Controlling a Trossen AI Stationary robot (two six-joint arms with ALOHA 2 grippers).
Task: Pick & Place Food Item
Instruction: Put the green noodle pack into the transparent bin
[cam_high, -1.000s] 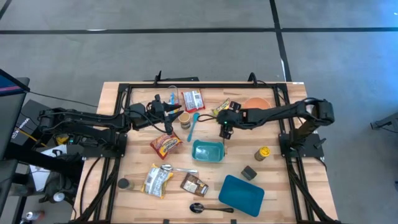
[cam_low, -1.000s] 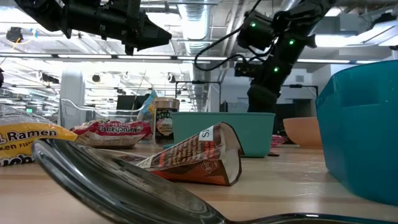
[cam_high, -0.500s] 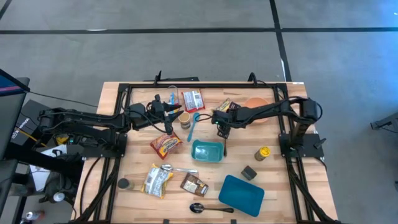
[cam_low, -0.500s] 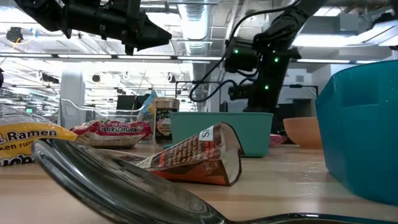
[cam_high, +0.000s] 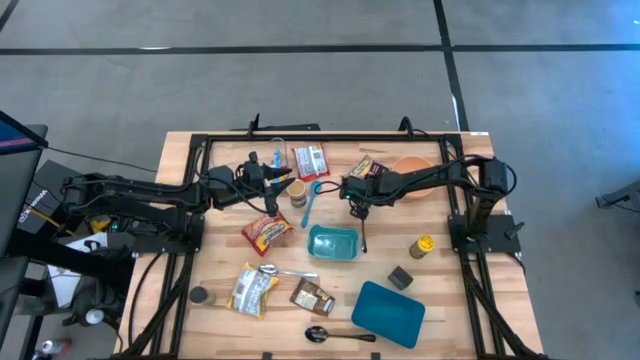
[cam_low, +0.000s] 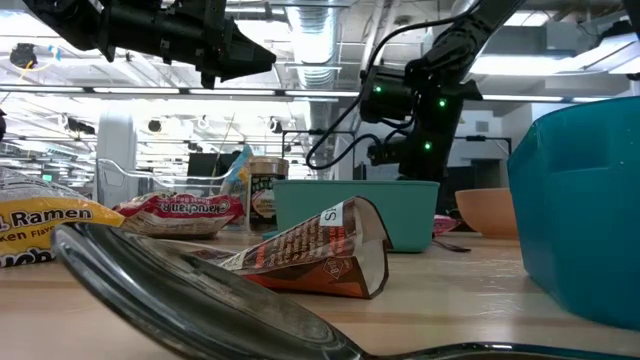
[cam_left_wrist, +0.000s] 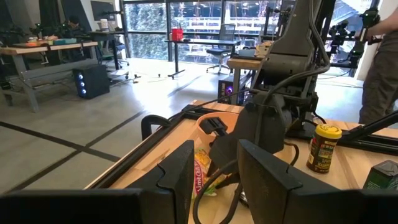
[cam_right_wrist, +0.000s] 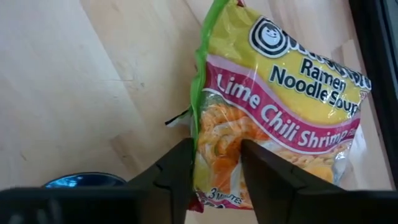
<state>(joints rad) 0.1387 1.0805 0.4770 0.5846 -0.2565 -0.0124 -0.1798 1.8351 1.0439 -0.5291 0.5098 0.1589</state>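
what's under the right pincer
The right pincer is over a Lime Chili Shrimp ramen packet lying on the wooden table. The fingers cover the packet's lower edge.

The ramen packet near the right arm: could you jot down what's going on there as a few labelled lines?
item: Lime Chili Shrimp ramen packet, lying flat on the wooden table
right hand: fingers either side of the packet's edge, closing in on it
lifted: no
left hand: held above the table, gripping nothing
nearby: orange bowl beside the packet; teal container closer to the table's middle
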